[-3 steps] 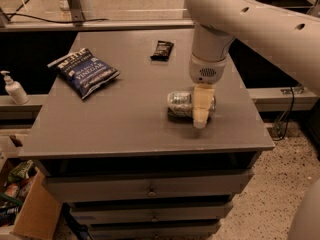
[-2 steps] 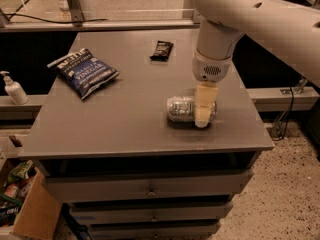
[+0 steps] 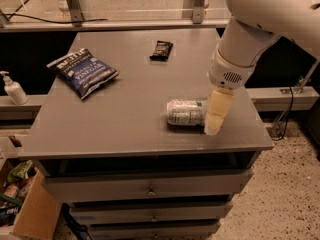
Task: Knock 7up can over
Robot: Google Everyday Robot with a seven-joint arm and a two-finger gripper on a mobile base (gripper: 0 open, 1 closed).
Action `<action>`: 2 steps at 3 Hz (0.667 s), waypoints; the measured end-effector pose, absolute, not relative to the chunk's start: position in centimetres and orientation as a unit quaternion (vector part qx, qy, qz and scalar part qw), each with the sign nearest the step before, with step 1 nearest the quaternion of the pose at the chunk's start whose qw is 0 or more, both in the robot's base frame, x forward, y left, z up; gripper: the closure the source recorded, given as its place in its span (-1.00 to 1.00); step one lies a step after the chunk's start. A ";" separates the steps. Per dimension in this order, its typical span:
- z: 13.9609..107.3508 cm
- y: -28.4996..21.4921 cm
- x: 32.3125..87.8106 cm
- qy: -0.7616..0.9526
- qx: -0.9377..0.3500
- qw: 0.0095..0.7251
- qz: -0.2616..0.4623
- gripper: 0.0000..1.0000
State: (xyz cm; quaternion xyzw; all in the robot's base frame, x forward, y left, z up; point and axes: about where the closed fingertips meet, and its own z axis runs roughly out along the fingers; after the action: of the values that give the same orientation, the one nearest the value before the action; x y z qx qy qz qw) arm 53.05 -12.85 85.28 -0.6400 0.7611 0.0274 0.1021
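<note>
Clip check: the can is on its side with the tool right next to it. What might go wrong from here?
1. The can lies on its side near the front edge of the table. With its axis running left to right, a nudge might roll it off the front.
2. The tool sits low at the can's right end, seemingly against it, so pulling away could drag or push the can.

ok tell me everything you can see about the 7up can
The 7up can is a small silver-white metal can with green print. It lies on its side on the grey table, toward the front right, with its long axis running left to right. The gripper is low at the can's right end, against it or very close; I cannot tell which. Nothing else touches the can.
</note>
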 end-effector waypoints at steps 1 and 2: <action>85.5 -14.3 51.3 0.771 -0.624 0.126 0.034 -1.00; 85.5 -15.4 50.0 0.778 -0.611 0.141 0.039 -1.00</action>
State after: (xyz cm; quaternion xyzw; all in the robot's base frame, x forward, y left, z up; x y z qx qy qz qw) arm 49.96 -15.44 85.46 -0.6114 0.7777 0.0395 0.1411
